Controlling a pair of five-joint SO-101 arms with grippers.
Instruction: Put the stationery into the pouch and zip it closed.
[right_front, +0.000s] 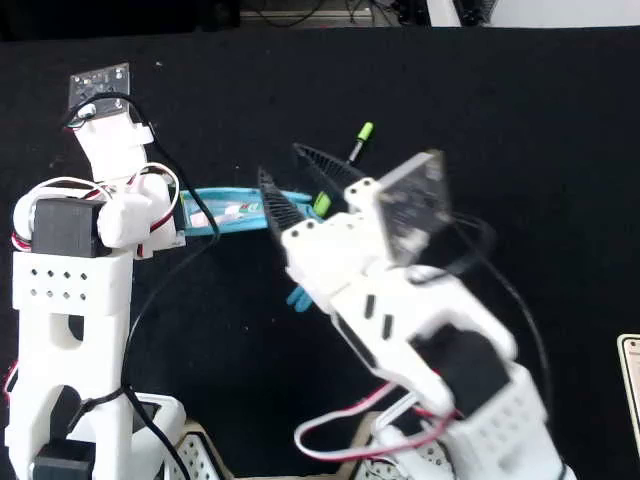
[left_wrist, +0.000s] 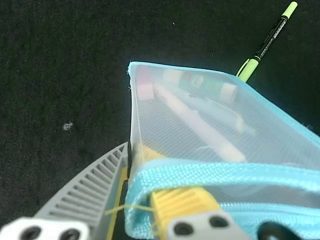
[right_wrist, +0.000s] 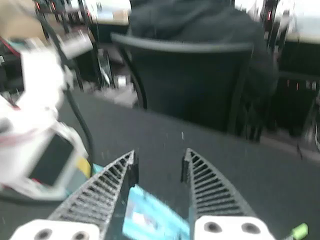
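The teal mesh pouch (right_front: 235, 212) hangs above the black table, held level. My left gripper (right_front: 183, 218) is shut on one end of it; in the left wrist view the gripper (left_wrist: 135, 165) clamps the pouch (left_wrist: 200, 130) at its zipper band. Pale stationery pieces show through the mesh. A black pen with green ends (right_front: 358, 142) lies beyond the pouch, also seen as the pen (left_wrist: 270, 40) in the left wrist view. My right gripper (right_front: 279, 160) stands open over the pouch's other end, its fingers pointing nearly level above the pouch (right_wrist: 150, 217).
A small blue piece (right_front: 298, 297) lies on the table under the right arm. A white card (right_front: 630, 375) sits at the right edge. The left arm's white body (right_wrist: 40, 145) is close beside the right gripper. A chair (right_wrist: 190, 85) stands behind the table.
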